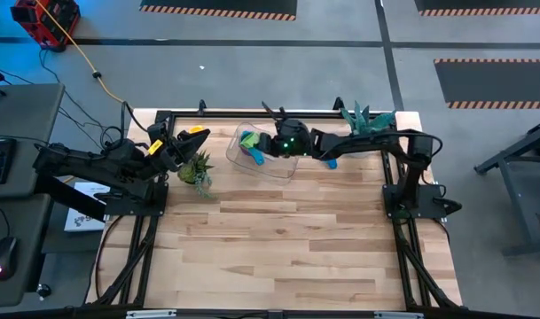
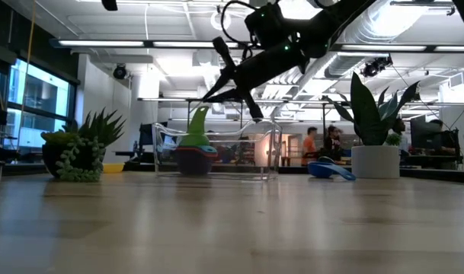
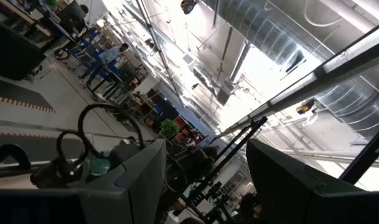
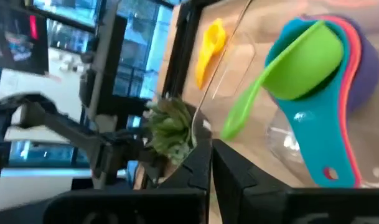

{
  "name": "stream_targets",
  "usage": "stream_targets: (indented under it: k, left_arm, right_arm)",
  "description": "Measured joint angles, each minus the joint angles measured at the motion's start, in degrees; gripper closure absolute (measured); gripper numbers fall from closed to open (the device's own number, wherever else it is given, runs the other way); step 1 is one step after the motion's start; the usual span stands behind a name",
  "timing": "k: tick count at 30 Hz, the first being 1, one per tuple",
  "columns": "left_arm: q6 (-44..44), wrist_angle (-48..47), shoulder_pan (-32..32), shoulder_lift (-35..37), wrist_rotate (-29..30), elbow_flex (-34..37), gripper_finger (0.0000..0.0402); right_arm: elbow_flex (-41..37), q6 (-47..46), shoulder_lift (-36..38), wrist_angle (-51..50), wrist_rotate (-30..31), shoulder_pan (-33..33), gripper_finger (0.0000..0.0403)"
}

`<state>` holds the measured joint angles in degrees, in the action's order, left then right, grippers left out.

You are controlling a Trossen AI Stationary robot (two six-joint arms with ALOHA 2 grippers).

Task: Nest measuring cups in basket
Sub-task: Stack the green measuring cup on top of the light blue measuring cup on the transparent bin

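The clear basket [image 1: 278, 164] stands at the table's far middle. Inside it, nested cups [image 4: 326, 68] sit together, the green one [image 4: 301, 59] on top, its handle [image 2: 197, 122] sticking up. A yellow cup [image 1: 196, 134] lies on the table at the far left, also seen past the basket in the right wrist view [image 4: 211, 43]. A blue cup [image 1: 330, 162] lies on the table right of the basket. My right gripper [image 1: 268, 142] hovers over the basket, shut and empty. My left gripper [image 1: 174, 151] is open and empty, tipped upward, near the yellow cup.
A small potted plant [image 1: 197, 170] stands just near of my left gripper, left of the basket. A taller plant in a white pot [image 2: 375, 160] stands at the far right. The near half of the wooden table [image 1: 287, 257] is bare. People stand in the room beyond.
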<state>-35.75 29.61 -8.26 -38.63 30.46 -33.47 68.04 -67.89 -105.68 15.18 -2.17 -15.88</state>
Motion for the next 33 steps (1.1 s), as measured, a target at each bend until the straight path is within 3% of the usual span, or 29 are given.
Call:
stream_targets:
  k: [8, 18, 33]
  left_arm:
    - [0.01, -0.01, -0.02, 0.00, -0.01, 0.00, 0.0186]
    - [0.01, -0.07, -0.01, 0.00, -0.02, 0.00, 0.0186]
    - [0.00, -0.24, -0.02, 0.00, -0.02, 0.00, 0.0186]
  right_arm:
    - [0.28, -0.78, 0.01, 3.73, 0.65, -1.44, 0.0402]
    - [0.32, 1.93, 0.06, -6.38, -0.43, -0.74, 0.0403]
    - [0.25, 1.92, 2.55, -2.51, -1.86, -3.86, 0.0401]
